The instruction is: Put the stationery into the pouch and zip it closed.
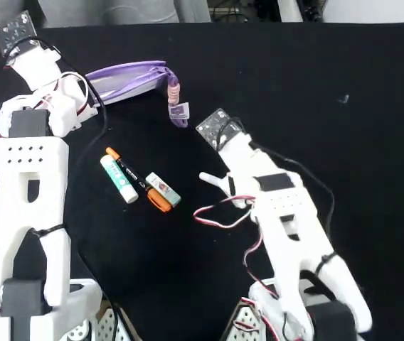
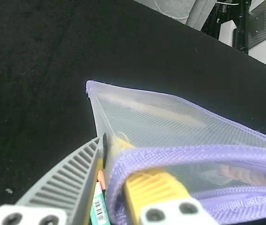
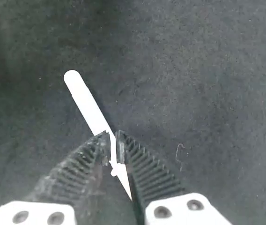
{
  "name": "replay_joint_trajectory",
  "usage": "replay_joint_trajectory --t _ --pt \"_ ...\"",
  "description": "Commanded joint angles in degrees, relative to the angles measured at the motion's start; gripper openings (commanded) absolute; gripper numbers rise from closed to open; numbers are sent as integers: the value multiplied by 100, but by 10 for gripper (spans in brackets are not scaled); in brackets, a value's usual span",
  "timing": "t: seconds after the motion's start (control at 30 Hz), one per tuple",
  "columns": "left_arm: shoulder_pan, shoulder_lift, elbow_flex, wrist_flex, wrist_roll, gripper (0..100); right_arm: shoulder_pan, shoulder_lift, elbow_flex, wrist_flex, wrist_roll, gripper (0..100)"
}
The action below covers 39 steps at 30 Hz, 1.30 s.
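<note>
The pouch (image 1: 127, 78), clear mesh with purple edging, lies on the black table (image 1: 344, 142) at about 11 o'clock from the table's middle. It stretches from 9 to 3 o'clock, and its zip pull (image 1: 176, 99) with a pinkish beaded charm trails off the 3 o'clock end. In the left wrist view the pouch's two purple lips stand a little apart. At its 9 o'clock end the left gripper (image 2: 108, 146) has its jaws clamped on the purple rim, one finger on each side of the fabric. Whether the bar-coded strip seen under those fingers lies inside the pouch, I cannot tell. Toward 6 o'clock from the pouch, and at 9 o'clock from the table's middle, three pieces of stationery lie close together. They are a white glue stick (image 1: 119, 179) with a green band, an orange and black marker (image 1: 138, 180) just beside it, and a small eraser (image 1: 163, 189) touching the marker's orange end. At 3 o'clock from that cluster, near the middle of the table, the right gripper (image 3: 113, 138) has its jaws closed just above a slim white pen (image 3: 85, 102), which juts out past the fingertips toward 9 o'clock. A red and white cable (image 1: 220, 213) loops on the table beside the right arm.
</note>
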State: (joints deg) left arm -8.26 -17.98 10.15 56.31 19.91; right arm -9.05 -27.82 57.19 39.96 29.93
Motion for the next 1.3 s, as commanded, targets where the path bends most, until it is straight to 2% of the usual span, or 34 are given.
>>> replay_joint_trajectory --t 0.0,0.17,0.23,0.33,0.47,0.53,0.63,0.7,0.87,0.93,1.1,1.27 --pt "40 -62 -66 -132 44 30 -114 -189 -31 -79 -79 41" --pt "-4 -62 -92 -123 44 30 -281 699 -321 -44 -88 226" --pt "-13 -62 -92 -123 44 30 -422 1200 -479 62 246 246" --pt "-4 -62 -92 -123 44 30 -642 1938 -804 167 598 226" --pt "-4 -62 -92 -123 44 30 -651 2484 -1437 624 615 180" --pt "-4 -62 -92 -123 44 30 -642 2712 -1622 782 642 141" --pt "-4 -62 -84 -132 44 30 -642 2941 -1877 976 615 21" --pt "-4 -62 -84 -123 44 30 -571 2976 -1912 993 615 25" --pt "13 -62 -84 -123 44 30 -202 2589 -1912 949 598 11" --pt "31 -62 -84 -114 44 30 18 2176 -1912 949 343 11" --pt "40 -114 -101 -114 53 29 598 752 -1912 993 -369 11" --pt "268 -123 -110 -88 53 29 721 -787 -1921 853 -712 11"
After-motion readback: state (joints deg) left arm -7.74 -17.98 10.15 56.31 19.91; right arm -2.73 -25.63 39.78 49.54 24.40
